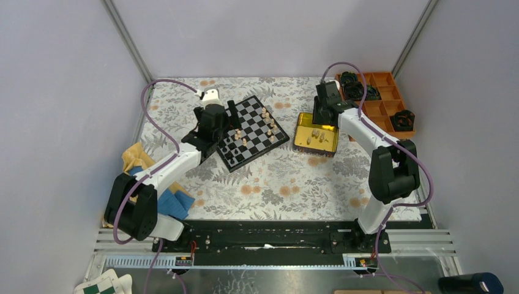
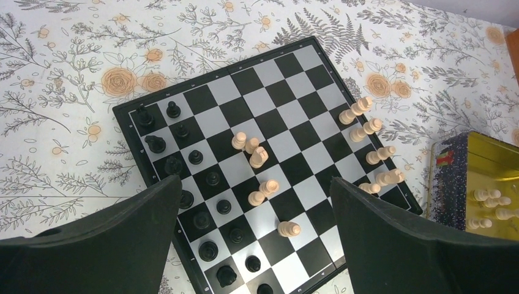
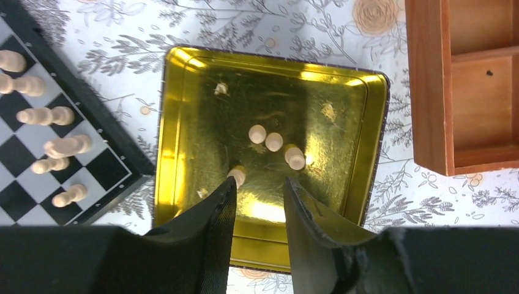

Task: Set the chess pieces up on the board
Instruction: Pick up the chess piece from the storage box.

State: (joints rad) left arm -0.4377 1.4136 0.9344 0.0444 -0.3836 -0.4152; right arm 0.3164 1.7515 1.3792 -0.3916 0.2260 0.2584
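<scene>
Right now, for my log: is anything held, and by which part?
Nothing held: left gripper gapes above the board; right gripper, jaws apart and empty, hangs over the gold tin.

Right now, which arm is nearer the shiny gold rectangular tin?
Right. The right arm reaches directly over the shiny gold rectangular tin; the left arm is above the black-and-grey checkered chessboard, to the tin's left.

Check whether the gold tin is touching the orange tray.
Apart. The right wrist view shows a strip of floral tablecloth running between the gold tin and the near wall of the orange tray.
</scene>
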